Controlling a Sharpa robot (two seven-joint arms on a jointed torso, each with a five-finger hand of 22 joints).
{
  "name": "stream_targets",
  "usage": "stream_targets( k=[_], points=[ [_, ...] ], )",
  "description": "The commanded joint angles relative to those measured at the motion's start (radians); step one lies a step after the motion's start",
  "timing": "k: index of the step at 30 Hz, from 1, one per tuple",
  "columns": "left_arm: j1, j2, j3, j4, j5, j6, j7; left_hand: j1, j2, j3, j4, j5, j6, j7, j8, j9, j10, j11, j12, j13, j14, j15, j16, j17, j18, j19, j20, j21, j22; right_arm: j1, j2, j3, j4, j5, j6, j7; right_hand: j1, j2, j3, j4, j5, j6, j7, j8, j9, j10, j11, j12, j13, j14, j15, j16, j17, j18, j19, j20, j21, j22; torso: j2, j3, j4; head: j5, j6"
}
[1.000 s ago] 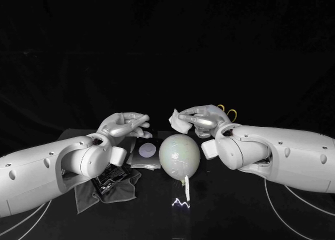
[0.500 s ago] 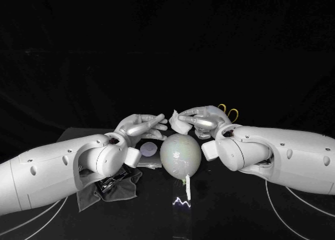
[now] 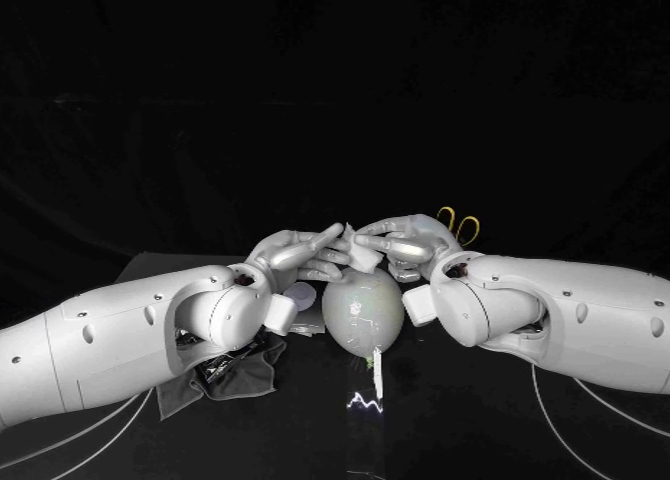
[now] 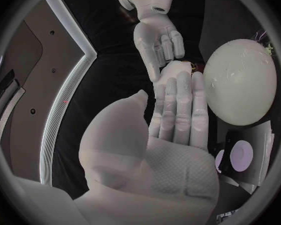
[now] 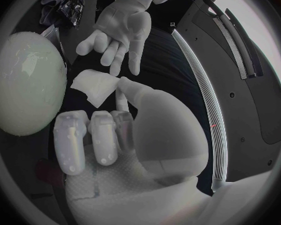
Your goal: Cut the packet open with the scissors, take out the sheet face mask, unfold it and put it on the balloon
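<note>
Both of my hands meet mid-frame in the head view, just above the balloon [image 3: 364, 310]. My right hand [image 3: 404, 240] pinches the folded face mask [image 5: 97, 87] between thumb and a finger. My left hand [image 3: 299, 255] holds nothing, its fingers [image 4: 178, 100] straight and slightly apart, with the tips by the mask; I cannot tell whether they touch it. The balloon lies below centre on the black table [image 3: 436, 400]. The packet [image 4: 243, 155] lies just left of it. The scissors [image 3: 458, 224] lie right of centre, and a dark cloth [image 3: 234, 375] lies lower left.
</note>
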Motion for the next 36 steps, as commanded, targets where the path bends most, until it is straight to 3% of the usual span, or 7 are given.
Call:
stream_targets(
  k=[1,18,26,36],
  points=[
    [0.001,0.005,0.002,0.002,0.010,0.011,-0.025,-0.013,-0.001,-0.010,0.000,0.002,0.013,-0.002,-0.004,-0.001,0.013,-0.002,-0.002,0.002,0.001,-0.003,-0.010,-0.001,0.010,-0.008,0.002,-0.005,-0.002,-0.001,0.001,0.001,0.005,-0.016,0.015,0.001,-0.002,0.011,0.006,0.001,0.003,0.007,0.001,0.004,0.059,0.124,-0.025,0.003,0.263,0.123,-0.029,0.004,0.263,-0.014,0.105,-0.006,0.005,0.263,0.001,-0.0002,0.0010,0.000,-0.001],
    [0.001,0.013,0.002,0.005,0.024,0.021,-0.008,-0.011,-0.012,-0.028,-0.003,0.002,0.020,-0.002,-0.018,-0.006,0.015,-0.001,-0.014,0.000,-0.010,0.001,-0.051,-0.008,0.009,-0.021,0.010,-0.020,-0.015,-0.004,0.003,0.000,0.016,-0.019,0.031,-0.011,-0.003,0.011,0.008,0.000,0.003,0.005,0.001,0.006,0.061,0.124,-0.025,0.003,0.263,0.123,-0.029,0.004,0.263,-0.014,0.105,-0.006,0.005,0.263,0.000,-0.0008,-0.0004,0.003,-0.003],
    [0.001,0.014,0.002,0.009,0.038,0.035,0.023,0.092,-0.025,-0.002,-0.017,0.003,0.024,-0.001,-0.037,-0.012,0.013,0.001,-0.037,-0.008,-0.029,0.007,-0.109,-0.017,0.009,-0.044,0.027,-0.044,-0.032,-0.008,0.005,0.000,0.015,-0.020,0.033,-0.016,-0.003,0.011,0.008,0.000,0.003,0.005,0.001,0.006,0.061,0.124,-0.025,0.003,0.263,0.123,-0.029,0.004,0.263,-0.014,0.105,-0.006,0.005,0.263,0.000,-0.0002,0.0000,0.004,-0.004],
    [0.001,0.014,0.003,0.009,0.042,0.036,0.036,0.190,-0.046,0.051,-0.039,0.003,0.031,-0.002,-0.048,-0.014,0.016,0.000,-0.059,-0.019,-0.024,0.006,-0.143,-0.019,0.011,-0.045,0.030,-0.051,-0.041,-0.009,0.003,-0.001,0.018,-0.020,0.037,-0.018,-0.005,0.011,0.009,-0.001,0.003,0.004,0.001,0.008,0.062,0.124,-0.025,0.003,0.263,0.123,-0.029,0.004,0.263,-0.014,0.105,-0.006,0.005,0.263,0.000,-0.0002,-0.0004,0.003,-0.003]
  ],
)
